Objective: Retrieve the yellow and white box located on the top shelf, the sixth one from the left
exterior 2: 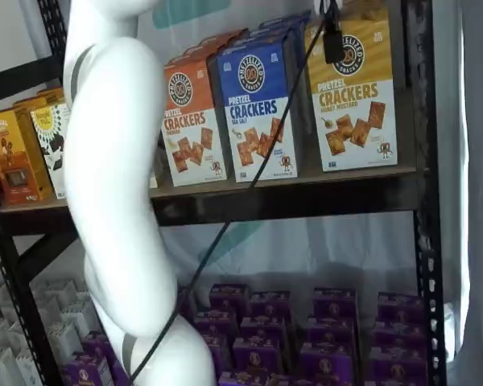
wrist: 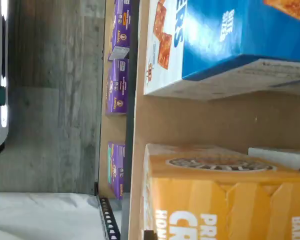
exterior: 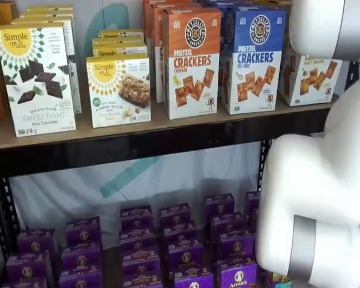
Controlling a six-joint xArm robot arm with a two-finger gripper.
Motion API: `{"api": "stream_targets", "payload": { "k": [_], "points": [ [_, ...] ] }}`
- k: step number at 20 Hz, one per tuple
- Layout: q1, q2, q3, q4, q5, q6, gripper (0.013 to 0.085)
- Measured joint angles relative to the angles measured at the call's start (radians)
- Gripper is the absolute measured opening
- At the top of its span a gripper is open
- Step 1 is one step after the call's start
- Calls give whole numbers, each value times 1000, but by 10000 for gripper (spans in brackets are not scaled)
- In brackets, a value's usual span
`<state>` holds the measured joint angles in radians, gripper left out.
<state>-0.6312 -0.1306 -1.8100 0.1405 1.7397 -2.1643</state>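
Evidently the gripper [exterior 2: 333,44] had pressed shut on the yellow and white box [exterior 2: 352,96], standing at the right end of the top shelf [exterior 2: 306,193], just beside the blue box [exterior 2: 256,108]. Judged risk: a hold near the upper edge could slip or tip the box against its neighbour during withdrawal.

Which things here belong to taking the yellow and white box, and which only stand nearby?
For the job:
- yellow and white box
- top shelf
- gripper, only a dark finger shows at the box's top

Only nearby:
- blue-topped cracker box
- orange-topped cracker box
- Simple Mills boxes
- purple boxes below
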Motion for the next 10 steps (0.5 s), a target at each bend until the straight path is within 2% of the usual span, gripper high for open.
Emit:
{"api": "stream_targets", "payload": {
  "k": [5, 10],
  "points": [
    [-5, -11, -10, -12, 40, -5, 570],
    [0, -86, 55, -46, 69, -9, 570]
  ]
}}
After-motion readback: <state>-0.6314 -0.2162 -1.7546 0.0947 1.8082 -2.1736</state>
